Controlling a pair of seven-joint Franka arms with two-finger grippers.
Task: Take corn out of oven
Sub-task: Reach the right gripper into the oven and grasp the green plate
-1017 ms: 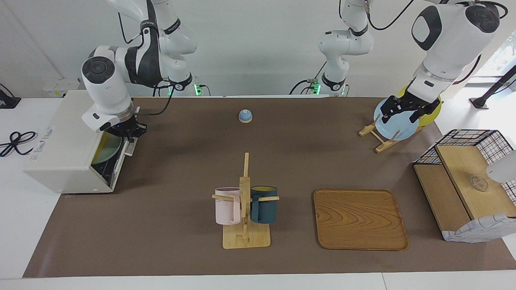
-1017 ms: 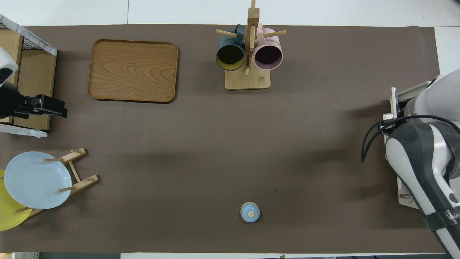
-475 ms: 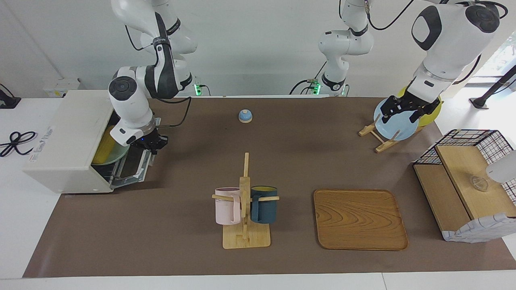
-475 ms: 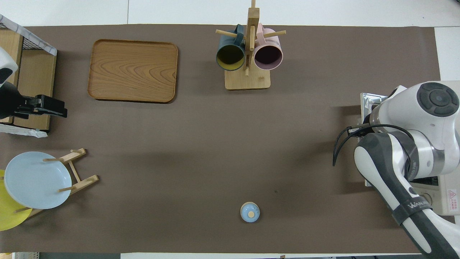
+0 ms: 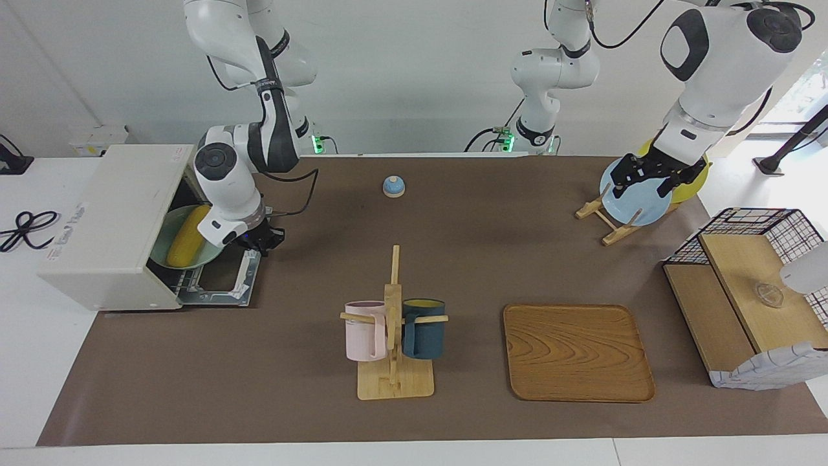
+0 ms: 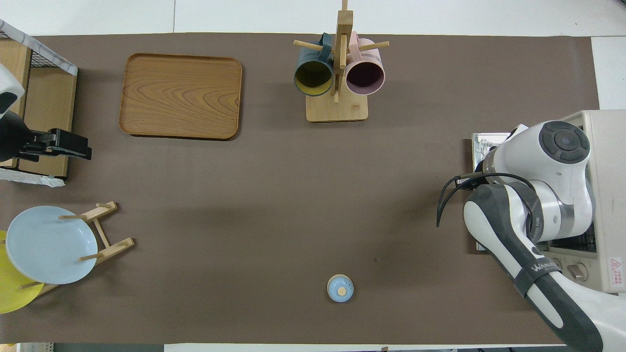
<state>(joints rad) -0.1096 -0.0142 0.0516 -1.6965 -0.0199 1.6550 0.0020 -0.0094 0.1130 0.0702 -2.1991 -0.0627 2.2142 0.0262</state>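
The off-white oven [image 5: 110,220] stands at the right arm's end of the table; it also shows in the overhead view [image 6: 604,146]. Its door [image 5: 223,278] lies folded down flat. Inside, the yellow corn [image 5: 184,244] lies on a pale green plate [image 5: 162,236] on the rack. My right gripper [image 5: 259,241] is at the door's outer edge, near the middle. In the overhead view the right arm hides it and the corn. My left gripper [image 5: 653,175] waits in the air at the left arm's end, and also shows in the overhead view [image 6: 68,146].
A mug rack [image 5: 393,323] with a pink and a dark blue mug stands mid-table. A wooden tray [image 5: 577,353] lies beside it. A small blue knob-topped lid [image 5: 393,186] sits near the robots. A plate rack [image 5: 611,223] and a wire-and-wood basket [image 5: 744,291] are at the left arm's end.
My right gripper has swung out and down from the oven's front, and the door has come down with it from nearly shut to flat. The corn now shows. The left arm has not moved.
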